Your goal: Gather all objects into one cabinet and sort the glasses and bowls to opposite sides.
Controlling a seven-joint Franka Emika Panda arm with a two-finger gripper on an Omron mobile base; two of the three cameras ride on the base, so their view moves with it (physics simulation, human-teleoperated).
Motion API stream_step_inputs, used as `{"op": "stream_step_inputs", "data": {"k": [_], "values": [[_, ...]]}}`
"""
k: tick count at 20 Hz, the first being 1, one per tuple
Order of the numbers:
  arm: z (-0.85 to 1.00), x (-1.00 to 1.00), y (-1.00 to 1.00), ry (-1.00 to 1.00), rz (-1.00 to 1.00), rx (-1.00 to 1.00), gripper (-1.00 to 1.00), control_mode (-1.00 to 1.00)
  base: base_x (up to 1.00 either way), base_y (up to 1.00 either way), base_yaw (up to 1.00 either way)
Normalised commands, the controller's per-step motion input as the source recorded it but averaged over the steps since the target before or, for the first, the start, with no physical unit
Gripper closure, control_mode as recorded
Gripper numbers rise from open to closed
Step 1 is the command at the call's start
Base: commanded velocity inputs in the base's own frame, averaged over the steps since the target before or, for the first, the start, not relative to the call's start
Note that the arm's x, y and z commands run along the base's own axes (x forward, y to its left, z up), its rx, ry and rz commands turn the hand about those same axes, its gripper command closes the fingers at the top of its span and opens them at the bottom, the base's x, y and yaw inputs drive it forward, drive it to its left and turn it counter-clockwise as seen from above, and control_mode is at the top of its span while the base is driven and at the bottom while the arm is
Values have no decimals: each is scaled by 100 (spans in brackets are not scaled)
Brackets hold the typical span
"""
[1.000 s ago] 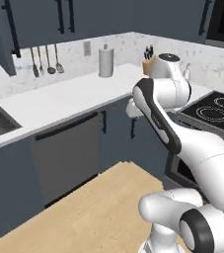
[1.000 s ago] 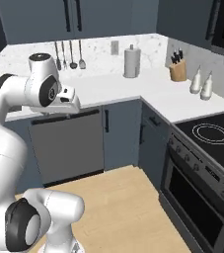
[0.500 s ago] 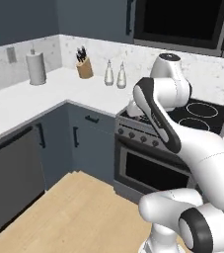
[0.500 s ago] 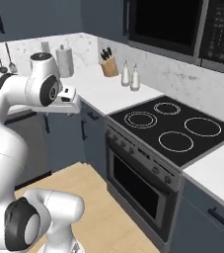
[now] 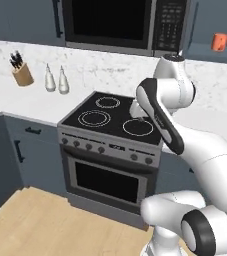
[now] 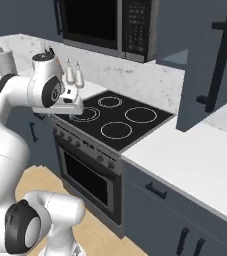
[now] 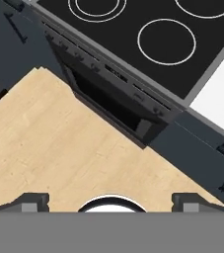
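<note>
While the arm sits tucked in front of the stove (image 5: 112, 122), gripper (image 7: 111, 200) is wide open w/ nothing btwn the fingertips. Far right, orange cup (image 5: 218, 41) stands on the shelf of the cabinet (image 6: 212, 60), door ajar. Prob light, rigid, slick; grab across the sides, mid-height.

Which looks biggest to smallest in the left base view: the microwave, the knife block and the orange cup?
1. microwave, by far the largest.
2. knife block.
3. orange cup, slightly smaller, though distance makes that unsure.
</note>
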Motion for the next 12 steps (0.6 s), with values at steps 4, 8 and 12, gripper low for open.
{"op": "stream_step_inputs", "data": {"k": [4, 8, 12], "values": [[0, 0, 0, 0, 0, 0, -100, 100, 0, -70, -33], [0, 0, 0, 0, 0, 0, -100, 100, 5, -60, -29], [0, 0, 0, 0, 0, 0, -100, 100, 79, 19, -28]]}}
